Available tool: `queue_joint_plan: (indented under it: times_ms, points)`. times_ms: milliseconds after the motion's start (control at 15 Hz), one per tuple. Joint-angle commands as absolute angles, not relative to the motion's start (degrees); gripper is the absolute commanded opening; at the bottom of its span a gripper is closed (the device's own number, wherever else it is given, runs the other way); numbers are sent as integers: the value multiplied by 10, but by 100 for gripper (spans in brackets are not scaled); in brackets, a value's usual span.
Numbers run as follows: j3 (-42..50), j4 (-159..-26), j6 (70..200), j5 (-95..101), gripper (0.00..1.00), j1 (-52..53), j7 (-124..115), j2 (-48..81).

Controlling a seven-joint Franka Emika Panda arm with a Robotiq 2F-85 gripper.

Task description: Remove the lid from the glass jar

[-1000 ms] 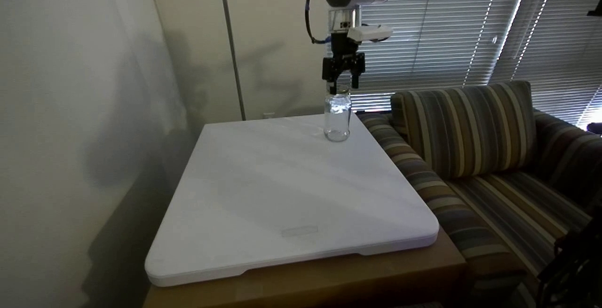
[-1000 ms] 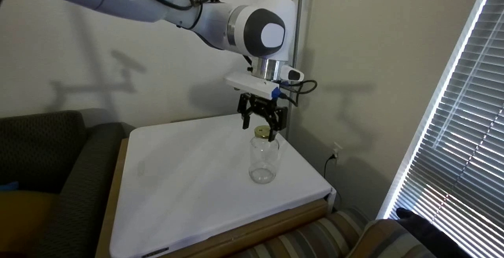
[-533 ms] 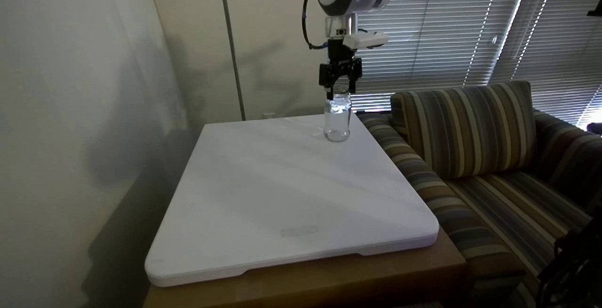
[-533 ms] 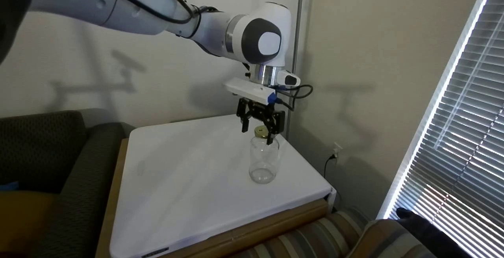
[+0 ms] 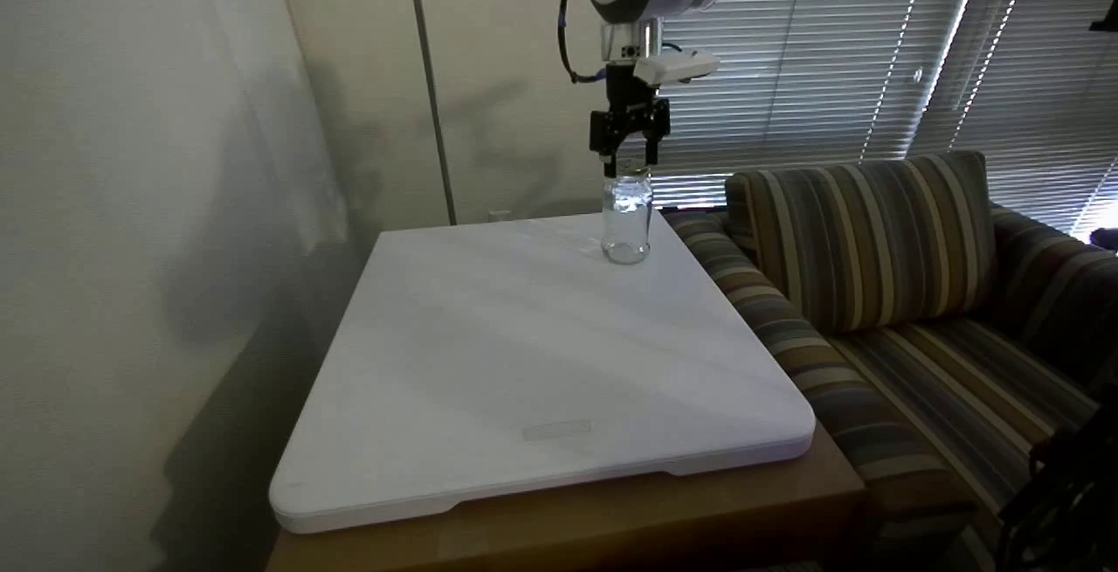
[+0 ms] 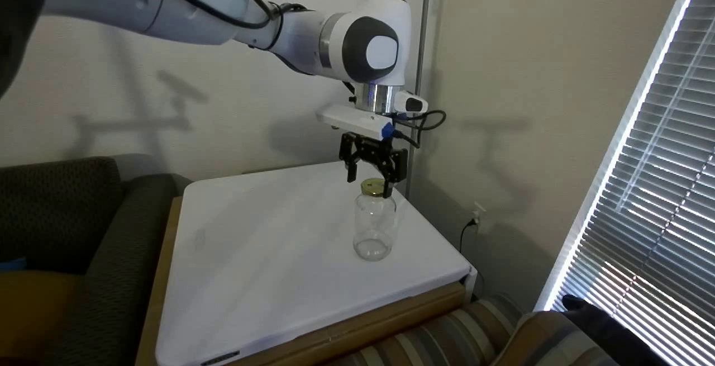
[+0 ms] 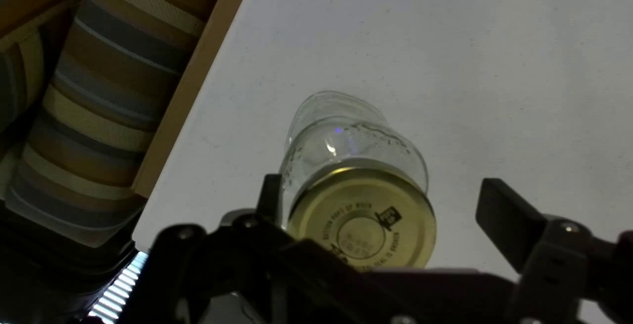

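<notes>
Lid (image 7: 363,220) sits on the glass jar (image 6: 373,223) below my gripper (image 6: 369,186); my jaws stand spread, slightly higher than a moment ago.

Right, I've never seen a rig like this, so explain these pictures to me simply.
The machine is one white robot arm, ending in a black hand with two fingers. Two pictures look on from different places outside the robot; the wrist view sits on the arm and looks down past the fingers. A clear glass jar stands upright on a white board, with its gold lid on. Nothing is held: the hand is open, with the lid showing between its fingers in the wrist view. Whether a finger touches it, I can't tell.
</notes>
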State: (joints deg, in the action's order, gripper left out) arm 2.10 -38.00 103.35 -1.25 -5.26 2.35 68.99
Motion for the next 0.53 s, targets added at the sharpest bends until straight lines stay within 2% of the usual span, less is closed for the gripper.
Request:
queue_joint_plan:
  times_ms: [0,467]
  points:
    - [31,-348,1030,-3,100,-51,11,712]
    - [31,-332,1031,1,100,-53,1,723]
